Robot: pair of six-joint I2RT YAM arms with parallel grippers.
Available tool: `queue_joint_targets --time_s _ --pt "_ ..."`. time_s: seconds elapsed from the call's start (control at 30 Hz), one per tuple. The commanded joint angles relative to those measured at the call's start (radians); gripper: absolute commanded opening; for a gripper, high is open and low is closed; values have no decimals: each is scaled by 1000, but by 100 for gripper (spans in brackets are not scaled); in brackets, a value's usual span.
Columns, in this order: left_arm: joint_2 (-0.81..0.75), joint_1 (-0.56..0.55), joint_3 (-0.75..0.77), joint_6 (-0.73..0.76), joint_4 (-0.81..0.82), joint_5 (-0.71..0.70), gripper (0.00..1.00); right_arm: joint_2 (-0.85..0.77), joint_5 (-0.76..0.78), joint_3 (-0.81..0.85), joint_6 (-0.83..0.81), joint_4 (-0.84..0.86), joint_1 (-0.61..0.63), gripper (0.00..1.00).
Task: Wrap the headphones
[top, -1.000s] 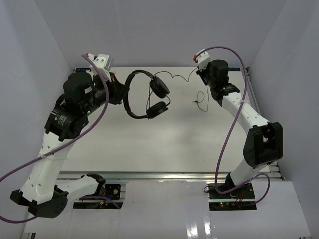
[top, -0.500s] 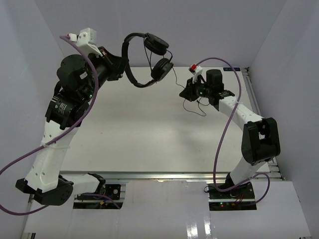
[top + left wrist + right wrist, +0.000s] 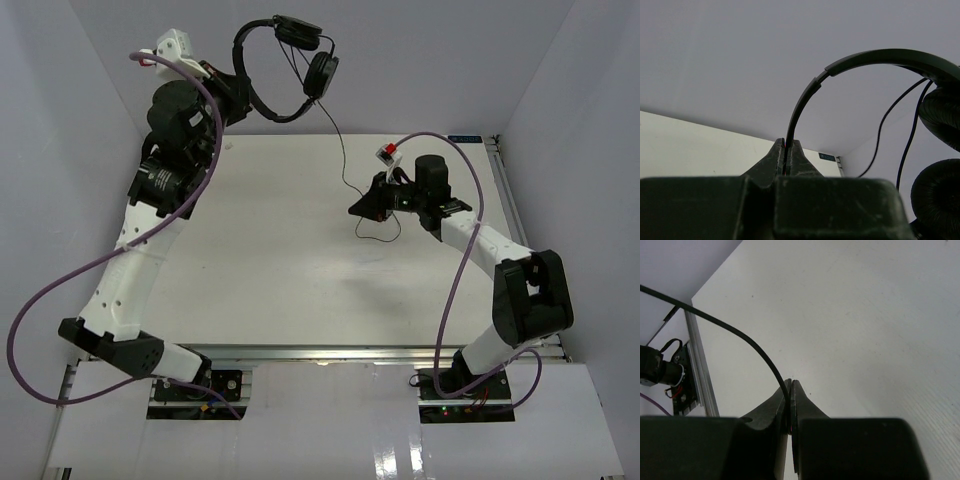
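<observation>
The black headphones [image 3: 290, 65] hang in the air at the back of the table, headband arched, both earcups to the right. My left gripper [image 3: 240, 92] is shut on the thin headband [image 3: 805, 97] and holds it up; the earcups [image 3: 940, 200] show at the right of the left wrist view. The thin black cord [image 3: 338, 140] drops from the earcups to my right gripper. My right gripper [image 3: 362, 208] is shut on the cord [image 3: 752, 347] low over the table middle. A loose loop of cord [image 3: 380, 232] lies below it. The plug is not visible.
The white table [image 3: 270, 260] is walled by white panels at the back and both sides. A metal rail [image 3: 505, 190] runs along the right edge. Purple robot cables [image 3: 60, 290] loop off both arms. A red and white fitting [image 3: 386, 153] sits near the right wrist.
</observation>
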Motion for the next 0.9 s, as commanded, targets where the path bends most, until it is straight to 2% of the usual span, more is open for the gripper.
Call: queue_joint_targets --time_s 0.0,0.2,0.37,0.7,0.87 --pt "43 57 86 12 90 -73 0 -97 -48 -50 -12 56 34 8" --pt "158 116 156 39 84 -111 0 -172 -13 -63 -93 -7 90 8" --pt "219 172 151 68 100 -130 0 -232 38 -67 -188 -86 160 8" --pt "243 231 -1 133 122 -166 0 -360 220 -50 -440 -301 284 8" --pt "256 254 -92 194 159 -196 0 -399 337 43 -559 -437 333 8"
